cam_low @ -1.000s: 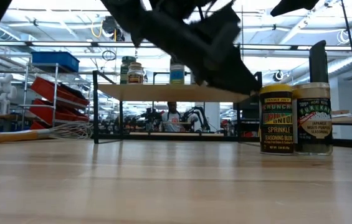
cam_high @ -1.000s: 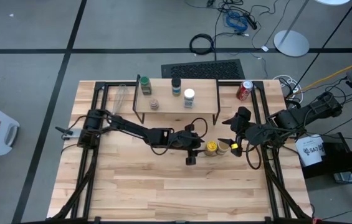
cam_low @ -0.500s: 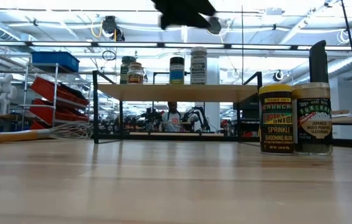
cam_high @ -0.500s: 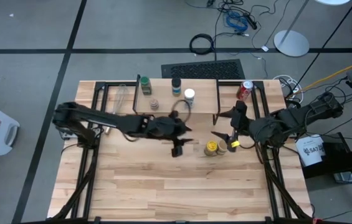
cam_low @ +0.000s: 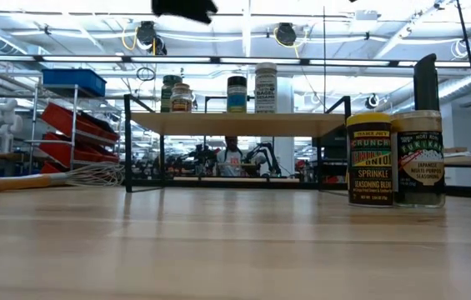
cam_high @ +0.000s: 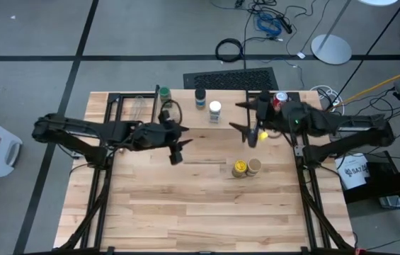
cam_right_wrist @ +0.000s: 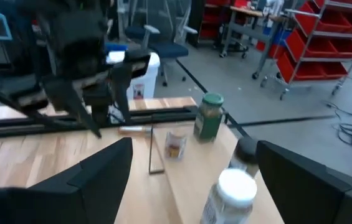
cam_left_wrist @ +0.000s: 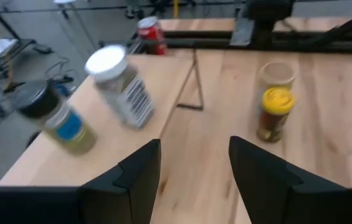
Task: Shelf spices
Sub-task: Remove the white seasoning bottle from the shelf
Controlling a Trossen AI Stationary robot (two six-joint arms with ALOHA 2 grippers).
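Left gripper (cam_high: 176, 149): empty, fingers parted, raised over the table (cam_high: 150, 212) in front of the shelf's left half.
Right gripper (cam_high: 246, 126): spread wide, nothing held, near the shelf's right end, beside the red soda can (cam_high: 280, 100).
Shelf (cam_low: 235, 123): light-wood board on black legs, far side of the table.
On shelf: green-lid jar (cam_low: 170, 92), tan-lid jar (cam_low: 182, 98), dark-lid jar (cam_low: 236, 93), white-lid jar (cam_low: 265, 87), all upright.
On tabletop: yellow jar (cam_low: 370, 158) and brown-lid jar (cam_low: 419, 157), touching side by side, in front of the shelf's right end.
Whisk (cam_low: 68, 177): lying left of the shelf.
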